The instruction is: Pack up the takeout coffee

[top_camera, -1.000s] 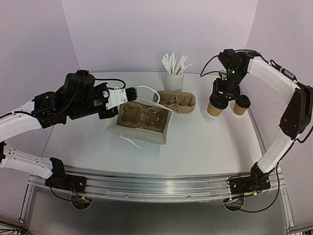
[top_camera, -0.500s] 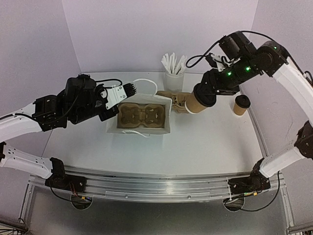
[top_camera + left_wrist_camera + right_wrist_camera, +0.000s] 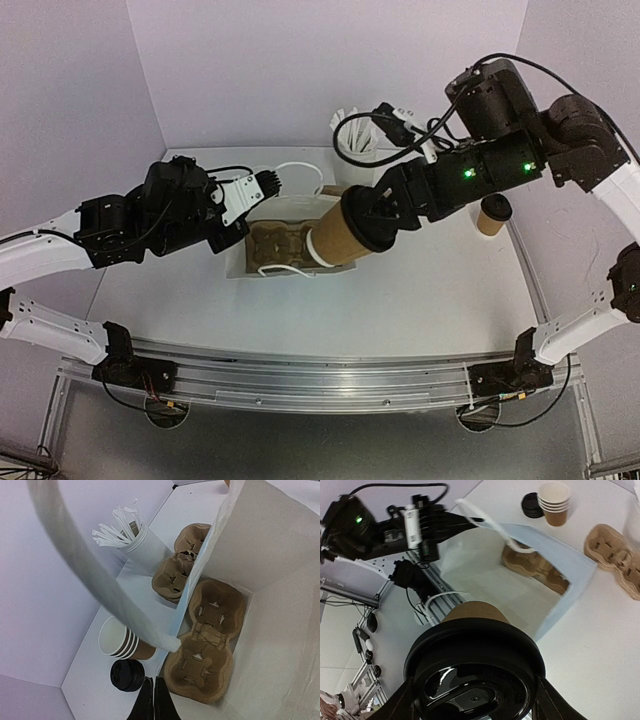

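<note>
Right fingers (image 3: 549, 702): spread wide, one on each side of the cup's lid, clamping it.
Right gripper (image 3: 372, 215): reaches in from the right of the bag, with the cup at its tip.
Cup (image 3: 333, 240): brown paper, tilted. Its base points down toward the bag and its lid (image 3: 472, 680) points back toward the wrist.
Cup's place: in the air over the right end of the bag's mouth. I cannot tell whether its base touches the paper.
Left fingers (image 3: 152, 702): pressed flat together, pinching the bag's rim.
Left gripper (image 3: 265, 185): at the bag's far left corner, beside a white handle (image 3: 85, 565).
Bag (image 3: 290, 207): white, standing on the table (image 3: 420, 290) with its mouth wide open.
Carrier (image 3: 205, 640): brown pulp, flat on the bag's floor, its cells empty.
Second cup (image 3: 492, 213): lidded and upright on the table, well right of the bag.
Spare carriers (image 3: 180, 565): stacked just outside the bag's far wall.
Stick holder (image 3: 142, 542): white, beyond the spare carriers from the bag.
Empty cups (image 3: 120, 640): nested in a stack just outside the bag, on the left gripper's side.
Loose lids (image 3: 127, 675): black, next to the empty cups.
</note>
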Controlling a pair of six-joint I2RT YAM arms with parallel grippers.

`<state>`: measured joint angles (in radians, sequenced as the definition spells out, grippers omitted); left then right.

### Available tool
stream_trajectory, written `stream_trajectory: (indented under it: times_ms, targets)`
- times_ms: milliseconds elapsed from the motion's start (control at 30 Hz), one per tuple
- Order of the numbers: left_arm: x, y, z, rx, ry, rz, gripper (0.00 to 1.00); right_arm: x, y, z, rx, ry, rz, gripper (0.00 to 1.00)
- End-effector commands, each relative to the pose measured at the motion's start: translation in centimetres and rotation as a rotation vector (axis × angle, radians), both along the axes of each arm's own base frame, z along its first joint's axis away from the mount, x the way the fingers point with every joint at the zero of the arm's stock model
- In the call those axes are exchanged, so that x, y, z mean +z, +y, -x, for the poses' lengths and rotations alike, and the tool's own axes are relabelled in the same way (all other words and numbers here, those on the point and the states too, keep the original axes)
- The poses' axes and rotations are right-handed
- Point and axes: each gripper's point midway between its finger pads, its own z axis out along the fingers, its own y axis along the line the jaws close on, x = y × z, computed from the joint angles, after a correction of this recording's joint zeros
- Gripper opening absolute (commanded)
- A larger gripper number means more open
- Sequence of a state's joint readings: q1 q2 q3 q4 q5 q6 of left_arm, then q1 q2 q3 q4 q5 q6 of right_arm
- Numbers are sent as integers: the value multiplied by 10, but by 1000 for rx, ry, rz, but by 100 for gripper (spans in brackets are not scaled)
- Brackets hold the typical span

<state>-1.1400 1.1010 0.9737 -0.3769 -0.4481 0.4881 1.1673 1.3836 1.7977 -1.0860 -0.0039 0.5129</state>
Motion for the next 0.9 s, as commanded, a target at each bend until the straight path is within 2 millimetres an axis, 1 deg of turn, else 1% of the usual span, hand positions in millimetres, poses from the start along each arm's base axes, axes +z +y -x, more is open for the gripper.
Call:
stream_trajectory:
  times_ms: [0,67,200,267,367,433,500,533,667,767,867]
  targets:
    - [12,-2,0,31,36,71,0,33,40,2,59,-148,-100,47]
    - [12,-2,2,31,48,79,0,33,51,-1,63,-195,-88,46]
    - [13,-1,2,33,46,92,0,21,73,-5,92,-321,-14,47]
    - [13,1,3,34,47,95,0,19,81,-11,92,-372,1,47]
    - [14,3,4,40,54,107,0,15,96,-12,132,-436,12,44]
    - [15,4,4,47,61,119,0,3,106,-7,182,-462,41,44]
    - [16,6,4,58,70,140,0,-9,112,-5,218,-487,81,44]
    - [17,6,4,63,74,147,0,-19,114,-6,226,-495,105,44]
    - [19,7,6,61,93,175,0,-40,123,-12,266,-572,186,45]
    - [22,5,9,44,106,203,0,-47,133,-19,320,-668,229,45]
    - [27,3,12,22,110,224,0,-55,139,-28,330,-716,264,45]
